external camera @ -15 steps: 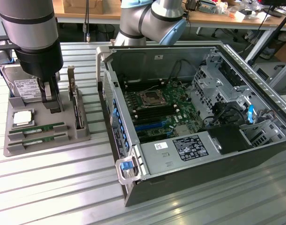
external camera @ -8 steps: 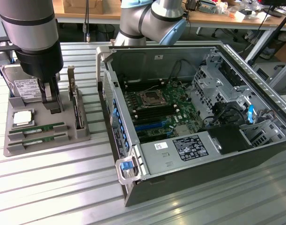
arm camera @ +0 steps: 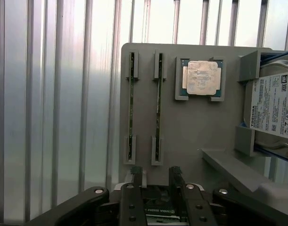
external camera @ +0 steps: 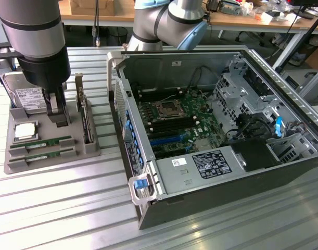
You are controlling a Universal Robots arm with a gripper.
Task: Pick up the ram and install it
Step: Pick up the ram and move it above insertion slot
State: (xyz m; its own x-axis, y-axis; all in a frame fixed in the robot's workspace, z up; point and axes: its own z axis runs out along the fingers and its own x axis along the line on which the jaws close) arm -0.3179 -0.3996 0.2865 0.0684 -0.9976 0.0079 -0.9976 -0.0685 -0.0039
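**Now over the tray, ram ungripped**

In the exterior view the tray (external camera: 49, 165) lies at nine o'clock from the case (external camera: 226, 200). On it the drive (external camera: 28, 96) sits at eleven o'clock and the CPU (external camera: 24, 131) at nine; the ram (external camera: 41, 141) and its twin (external camera: 44, 154) stand edge-up in holders at seven, side by side and just apart. The gripper (external camera: 58, 112) hangs over the tray's middle, at one o'clock from the ram and apart from it; its jaws are spread and hold nothing, and the wrist view shows the two fingers (arm camera: 136, 176) with a gap between. The card (external camera: 86, 119) stands at the tray's three o'clock. In the case, the board (external camera: 200, 122) shows dark memory slots (external camera: 166, 126) beside the socket.

The step in hand looks like the approach to the pick; nothing is lifted, and no installing has begun. A grasp would seemingly call for jaws set across one stick's thin edge, centred along its length; it would also need a straight descent, since the twin stands so close.
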